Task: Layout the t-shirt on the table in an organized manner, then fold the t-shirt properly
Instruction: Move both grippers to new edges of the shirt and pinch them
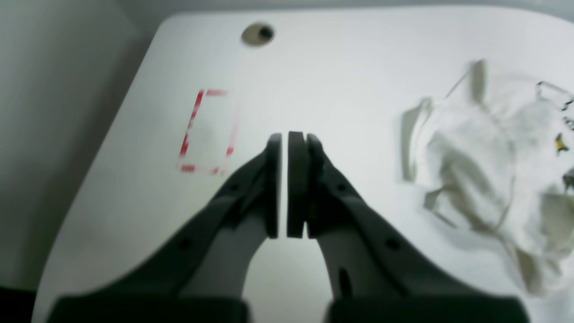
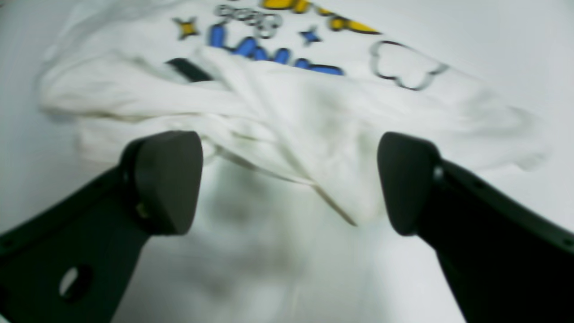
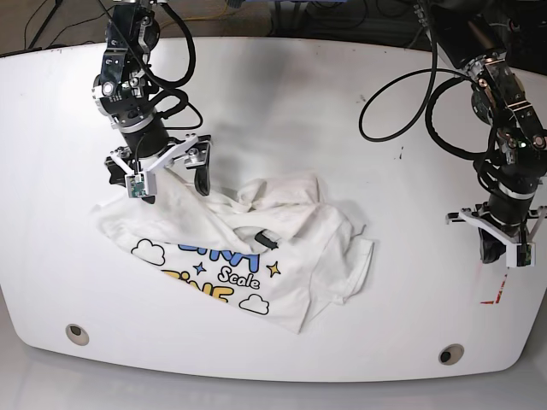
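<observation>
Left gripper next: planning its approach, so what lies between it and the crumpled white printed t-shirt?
Only bare glossy white table separates the shut left gripper from the crumpled white printed t-shirt, as the base view shows.

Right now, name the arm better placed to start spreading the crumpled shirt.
Right. Its open hand hangs directly over the t-shirt, at the far edge of the heap. The left hand is shut, off to the side over bare table.

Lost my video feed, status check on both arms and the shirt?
Right end effector open over the crumpled t-shirt, holding nothing. Left end effector shut, empty, over bare table. Nothing in the way.
</observation>
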Tool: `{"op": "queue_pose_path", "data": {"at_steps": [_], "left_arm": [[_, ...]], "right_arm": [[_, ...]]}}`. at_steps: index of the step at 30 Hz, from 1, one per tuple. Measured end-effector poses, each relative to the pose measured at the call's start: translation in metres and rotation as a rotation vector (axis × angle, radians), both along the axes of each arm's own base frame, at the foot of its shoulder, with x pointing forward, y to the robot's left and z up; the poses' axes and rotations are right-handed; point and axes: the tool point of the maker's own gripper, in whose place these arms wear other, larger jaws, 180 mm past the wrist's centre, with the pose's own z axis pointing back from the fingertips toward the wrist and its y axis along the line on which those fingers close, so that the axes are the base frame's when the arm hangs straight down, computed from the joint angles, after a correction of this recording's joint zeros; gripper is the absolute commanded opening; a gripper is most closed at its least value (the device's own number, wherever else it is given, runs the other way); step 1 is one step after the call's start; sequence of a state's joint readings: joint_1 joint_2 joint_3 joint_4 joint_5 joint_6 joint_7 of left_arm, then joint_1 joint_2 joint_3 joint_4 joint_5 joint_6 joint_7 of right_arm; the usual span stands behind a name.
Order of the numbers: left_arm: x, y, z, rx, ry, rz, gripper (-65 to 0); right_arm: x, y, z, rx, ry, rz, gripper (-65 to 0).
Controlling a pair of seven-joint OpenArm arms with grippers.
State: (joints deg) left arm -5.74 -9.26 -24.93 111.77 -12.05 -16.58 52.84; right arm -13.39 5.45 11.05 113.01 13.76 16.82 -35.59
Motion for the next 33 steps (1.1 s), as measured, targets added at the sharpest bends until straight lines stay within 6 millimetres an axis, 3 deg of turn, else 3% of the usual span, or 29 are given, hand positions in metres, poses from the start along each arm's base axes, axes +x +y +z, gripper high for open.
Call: {"op": "queue_pose_path", "data": {"at_steps": [9, 19, 25, 33], "left_arm": [[-0.018, 0.005, -0.033, -0.018, 0.088, 0.019, -65.0], [-0.026, -0.002, -0.046, -0.046, 0.116, 0.017, -65.0], [-0.025, -0.008, -0.049, -0.064, 0.117, 0.013, -65.0], [-0.025, -0.009, -0.05, -0.068, 0.116, 0.013, -65.0]], "right_arm": [[0.012, 0.01, -0.021, 0.013, 0.047, 0.026, -6.0], [0.011, -0.006, -0.044, -0.026, 0.115, 0.01, -6.0], [0.032, -0.006, -0.043, -0.007, 0.1, 0.021, -6.0], [0.054, -0.019, -0.058, -0.04, 0.136, 0.023, -6.0]]}}
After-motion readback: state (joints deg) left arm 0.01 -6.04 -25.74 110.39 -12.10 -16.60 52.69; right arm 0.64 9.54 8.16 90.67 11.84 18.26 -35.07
